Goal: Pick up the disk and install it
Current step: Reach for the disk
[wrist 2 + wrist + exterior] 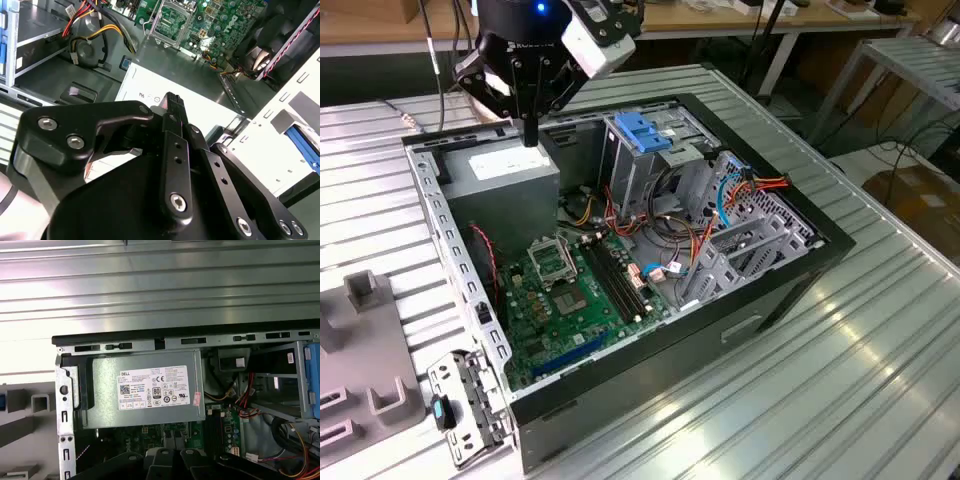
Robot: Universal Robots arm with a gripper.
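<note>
Grey power supply (505, 175) sits just beneath my gripper (530, 140), jaws pinched together and empty, so I fear any descent strikes its casing.

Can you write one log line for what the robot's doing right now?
gripper: shut | held: nothing | position: hovering above power supply | setting: inside open computer case | pickup: not yet done

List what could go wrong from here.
The gripper hangs close over the power supply; a further drop here would likely strike its casing. Loose cables crowd the space beside the drive cage and could snag anything carried in there.
</note>
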